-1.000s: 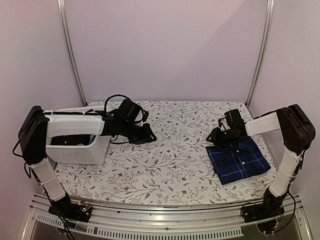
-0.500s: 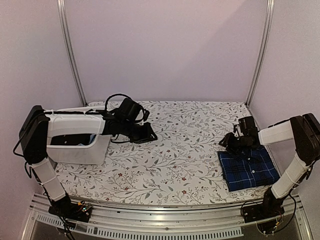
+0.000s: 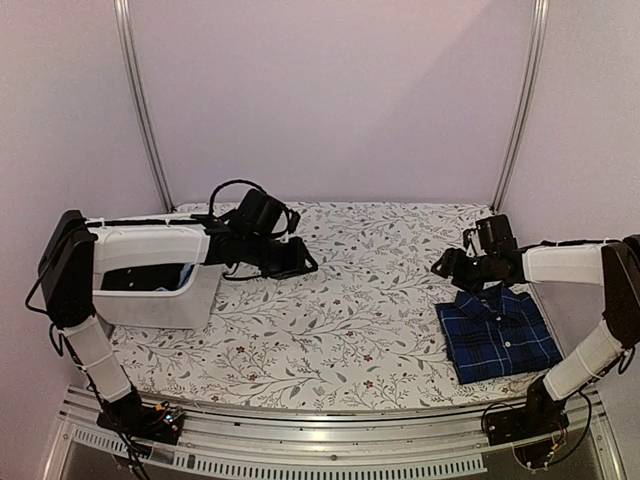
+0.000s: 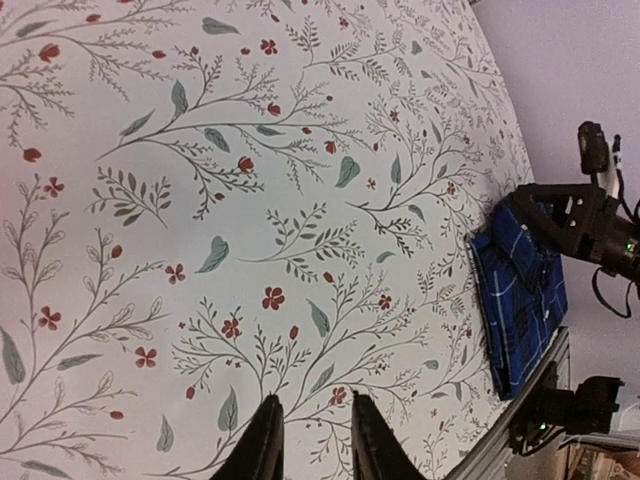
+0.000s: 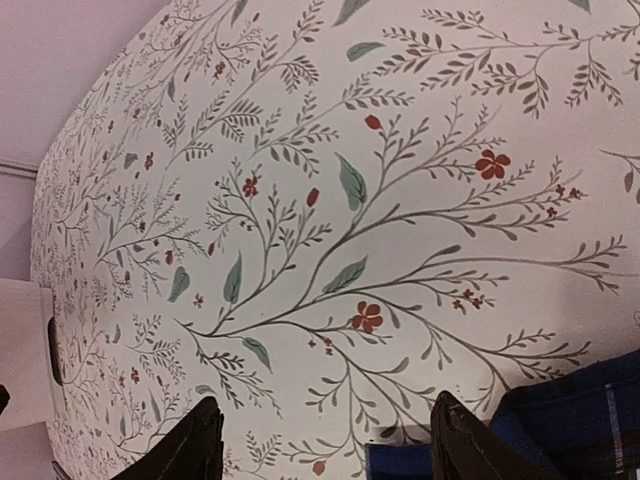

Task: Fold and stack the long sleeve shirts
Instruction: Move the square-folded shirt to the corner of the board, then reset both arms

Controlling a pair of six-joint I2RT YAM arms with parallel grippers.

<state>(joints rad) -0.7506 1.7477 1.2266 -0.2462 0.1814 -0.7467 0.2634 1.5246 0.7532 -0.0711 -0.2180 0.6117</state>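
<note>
- A navy blue plaid cloth shirt (image 3: 498,335) with thin pale lines and white buttons lies folded into a flat rectangle on the desk (image 3: 350,330). It sits in the lower right of the overhead view, close to the desk's right edge, collar toward the far side.
- The desk is covered in a white cloth printed with grey-green sprigs and small red flowers.
- The right hand (image 3: 445,268) is in the right middle of the overhead view, just beyond the shirt's far left corner.
- In the right wrist view, the right hand (image 5: 325,450) has its two black fingers (image 5: 190,445) spread wide with nothing between them. The shirt (image 5: 570,420) fills the lower right corner beside one finger; whether they touch cannot be told.
- The left hand (image 3: 295,262) is left of centre in the overhead view, over bare desk and well apart from the shirt.
- In the left wrist view, the left hand (image 4: 312,440) shows a narrow gap between its fingers (image 4: 265,450) and holds nothing. The shirt (image 4: 520,300) appears far off at the right edge.
- A white plastic bin (image 3: 150,300) stands at the left edge of the overhead view, under the left arm; its dark contents cannot be made out.
</note>
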